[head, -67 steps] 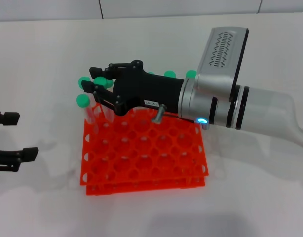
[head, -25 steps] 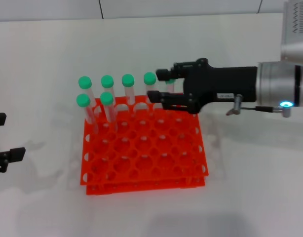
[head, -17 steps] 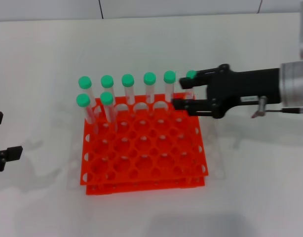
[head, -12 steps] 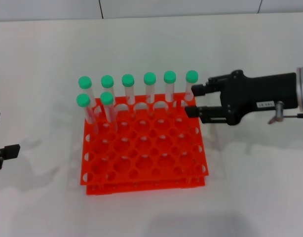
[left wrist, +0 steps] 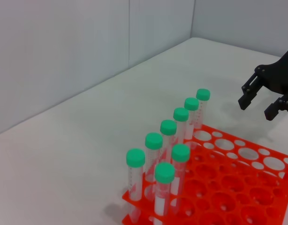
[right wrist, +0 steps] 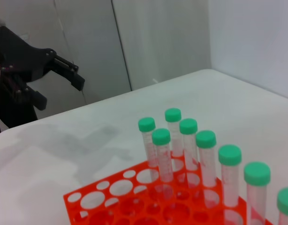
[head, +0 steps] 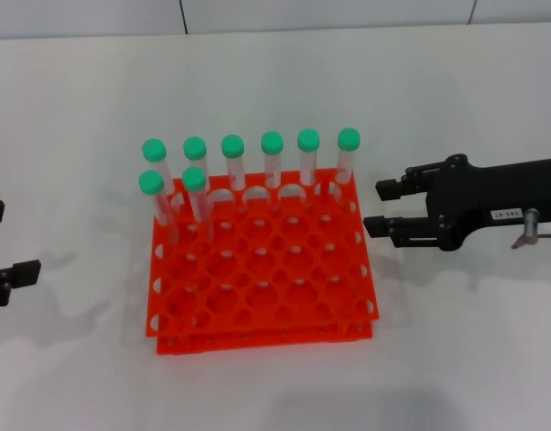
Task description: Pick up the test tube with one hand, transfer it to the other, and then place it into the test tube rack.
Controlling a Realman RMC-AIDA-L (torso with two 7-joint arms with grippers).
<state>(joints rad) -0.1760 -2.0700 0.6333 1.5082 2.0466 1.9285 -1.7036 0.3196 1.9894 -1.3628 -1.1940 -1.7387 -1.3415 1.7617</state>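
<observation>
While label stays unreadable, right gripper [head: 376, 207] fingers apart beside rack [head: 262, 269], left gripper [head: 11, 242] fingers apart.

A plain white tabletop [head: 284, 81] fills nearly the whole head view, matte and evenly lit, with soft grey shadows lying on it near the front edge. Along its far side runs a pale grey wall [head: 329, 13] made of flat panels, split by 2 thin dark vertical seams. The left wrist view shows the same kind of wall [left wrist: 64, 51] rising behind the surface, with panel joints and an inner corner where 2 faces meet. In the right wrist view, light grey panels [right wrist: 158, 42] stand behind the table's far edge, which ends in a rounded corner, and the light is diffuse, with no sharp highlights
</observation>
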